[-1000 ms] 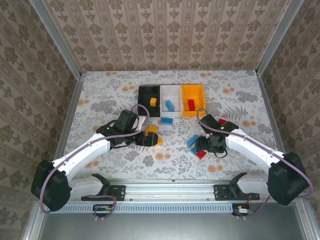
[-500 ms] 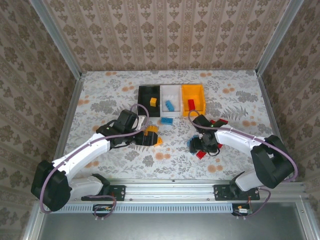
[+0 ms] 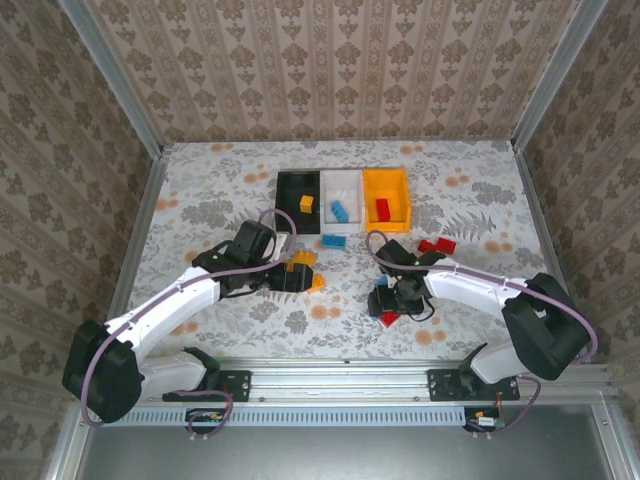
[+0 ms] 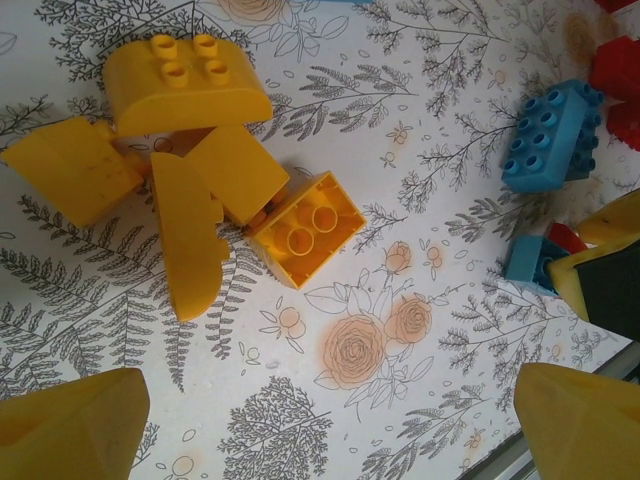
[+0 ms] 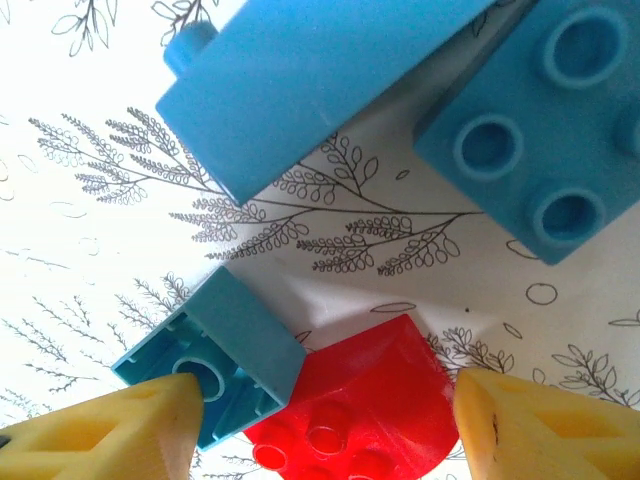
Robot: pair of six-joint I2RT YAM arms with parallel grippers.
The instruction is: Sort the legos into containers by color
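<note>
The right gripper [image 5: 320, 435] was seen with its yellow fingertips [image 5: 90, 435] spread apart over the fern-printed tablecloth [image 5: 120, 220]. Between them a red brick [image 5: 350, 415] lay studs up, touched by an upturned blue brick [image 5: 215, 355] at one fingertip. A smooth-sided blue brick [image 5: 300, 80] and a studded blue brick [image 5: 545, 140] lay beyond.

No legible txt, labels, nos. or signs anywhere.
</note>
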